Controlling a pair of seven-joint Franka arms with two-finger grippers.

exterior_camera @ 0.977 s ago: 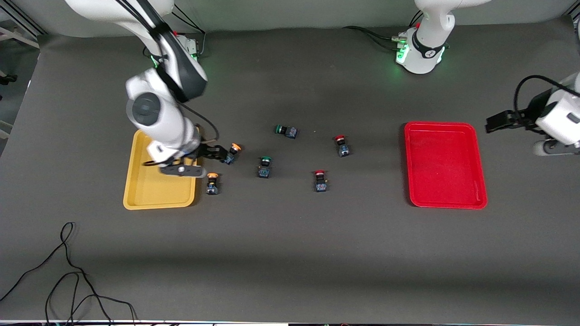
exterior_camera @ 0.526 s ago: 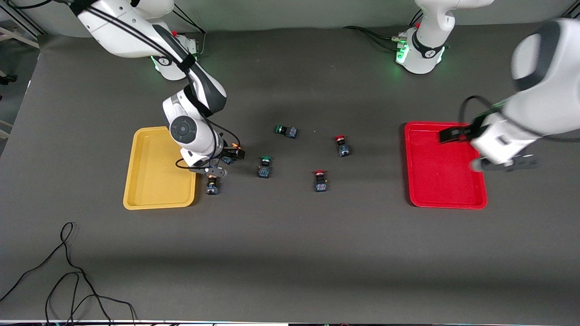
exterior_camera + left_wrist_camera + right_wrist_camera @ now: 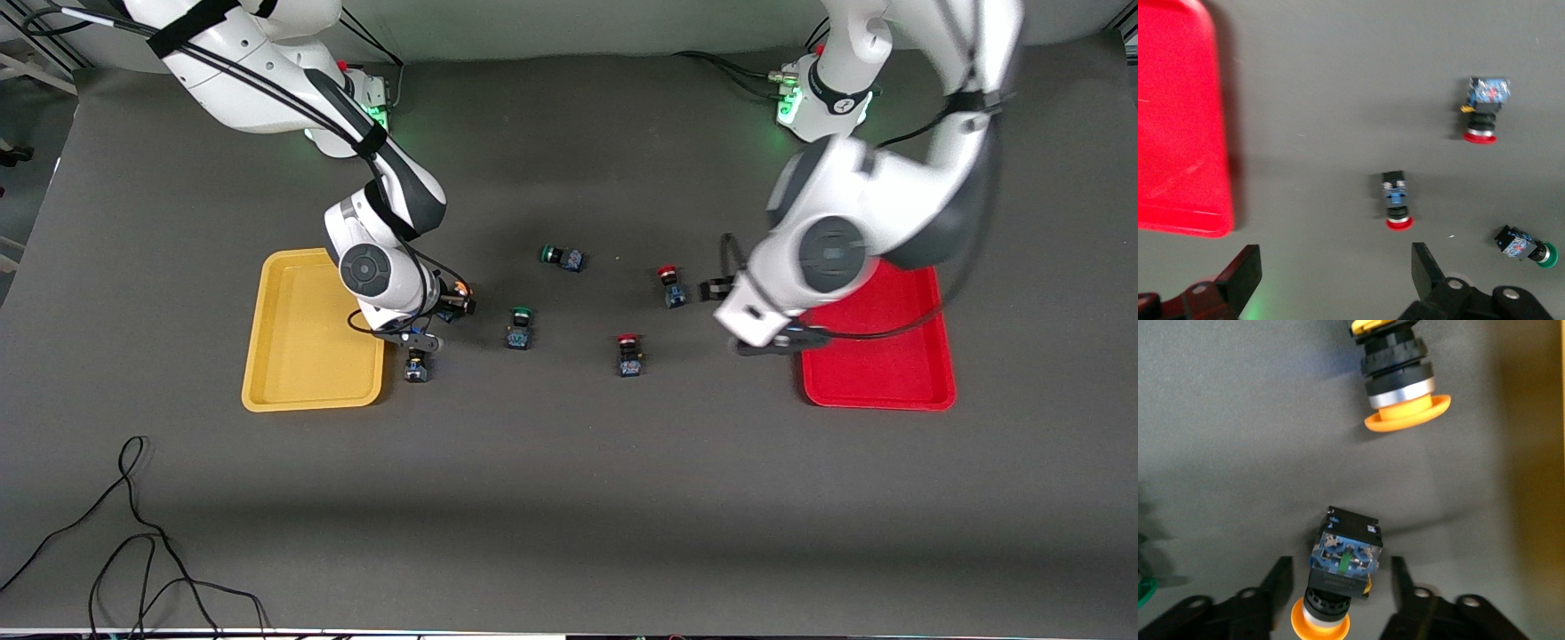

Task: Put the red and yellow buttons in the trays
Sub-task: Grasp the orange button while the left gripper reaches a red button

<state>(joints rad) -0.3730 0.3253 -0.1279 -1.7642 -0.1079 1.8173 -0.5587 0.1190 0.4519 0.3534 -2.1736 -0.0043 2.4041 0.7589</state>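
right gripper [image 3: 1338, 577] fingers open astride a yellow button [image 3: 1338, 577] — left gripper [image 3: 1331, 280] open, empty

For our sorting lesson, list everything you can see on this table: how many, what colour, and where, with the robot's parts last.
Shallow yellow plastic tray: one, toward the right arm's end.
Shallow red plastic tray: one, toward the left arm's end.
Yellow-capped push-button switches: two, beside the yellow tray.
Green-capped push-button switches: two, mid-table.
Red-capped push-button switches: two, nearer the red tray.
Black cable: one, near the front camera.
Right claw: open around a yellow-capped switch.
Left claw: open, over bare table beside the red tray.
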